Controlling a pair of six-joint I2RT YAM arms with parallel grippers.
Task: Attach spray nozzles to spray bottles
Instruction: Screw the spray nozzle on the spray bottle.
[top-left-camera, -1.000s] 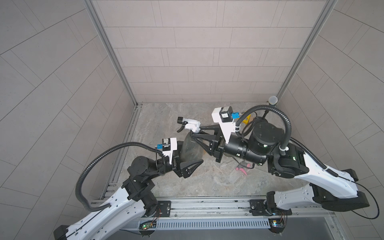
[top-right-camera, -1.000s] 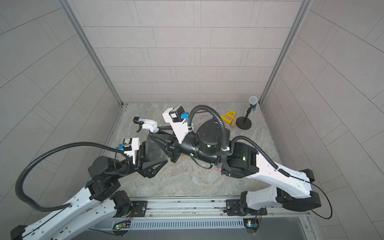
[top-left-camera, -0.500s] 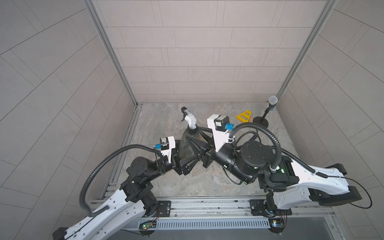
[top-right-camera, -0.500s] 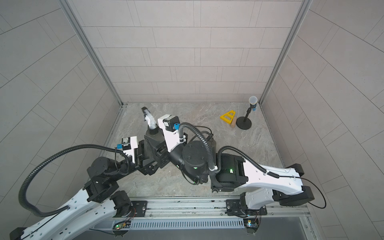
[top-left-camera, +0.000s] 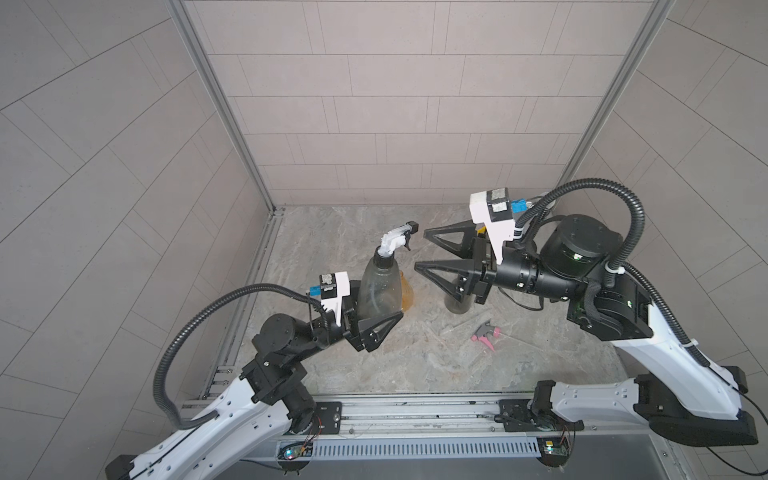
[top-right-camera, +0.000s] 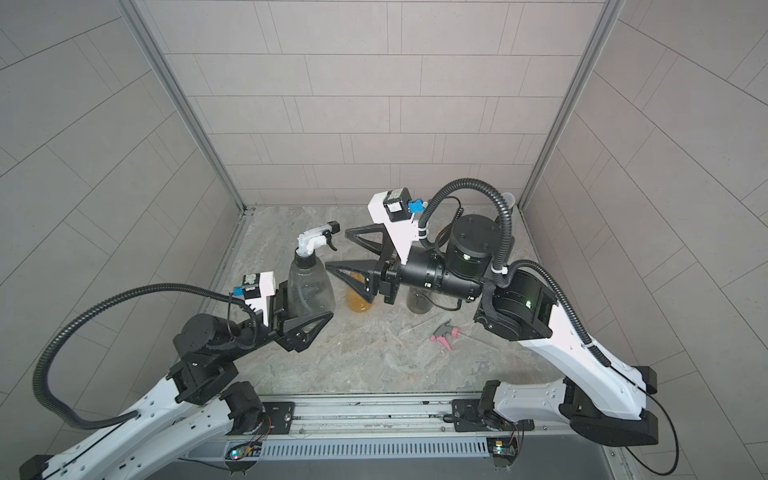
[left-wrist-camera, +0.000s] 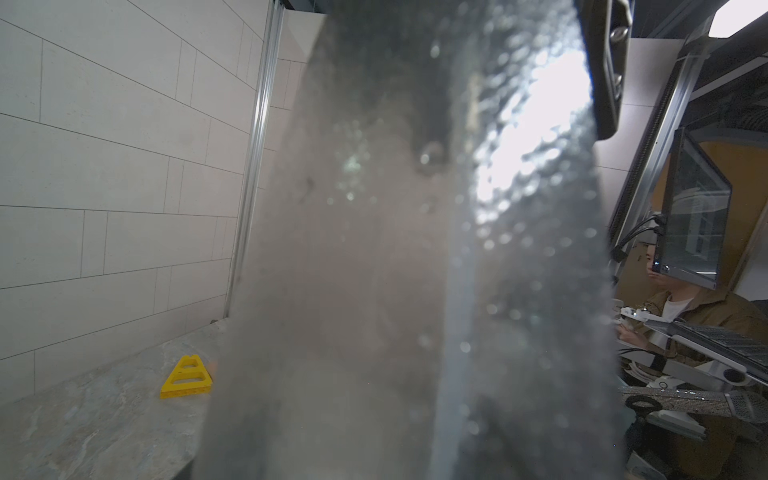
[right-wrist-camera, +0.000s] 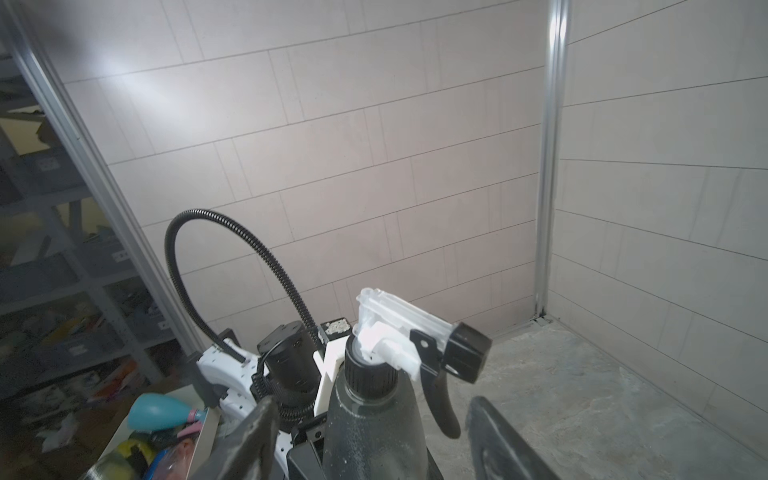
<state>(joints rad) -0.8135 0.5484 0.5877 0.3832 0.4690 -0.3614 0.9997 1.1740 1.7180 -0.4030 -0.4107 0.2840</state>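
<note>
My left gripper (top-left-camera: 386, 305) (top-right-camera: 320, 299) is shut on the belly of a smoky grey spray bottle (top-left-camera: 380, 286) (top-right-camera: 309, 286), holding it upright above the floor. This bottle fills the left wrist view (left-wrist-camera: 415, 249). A white-and-black spray nozzle (top-left-camera: 395, 239) (top-right-camera: 313, 239) (right-wrist-camera: 399, 332) sits on its black-collared neck, spout toward my right arm. My right gripper (top-left-camera: 420, 249) (top-right-camera: 336, 248) (right-wrist-camera: 372, 405) is open just right of the nozzle, touching nothing. An amber bottle (top-left-camera: 407, 295) (top-right-camera: 358, 301) stands behind the held one. Another grey bottle (top-left-camera: 457, 305) (top-right-camera: 417, 303) stands under my right wrist.
A grey-and-pink nozzle (top-left-camera: 484, 334) (top-right-camera: 444, 334) lies on the stone floor at mid right. A yellow triangular block (left-wrist-camera: 187, 378) rests near the back wall. A stand's top (top-right-camera: 509, 199) peeks out behind my right arm's hose. Tiled walls enclose three sides.
My right gripper turned the nozzle round on the bottle's neck, then opened, let it go and drew back to the right. The left gripper kept its hold on the bottle.
</note>
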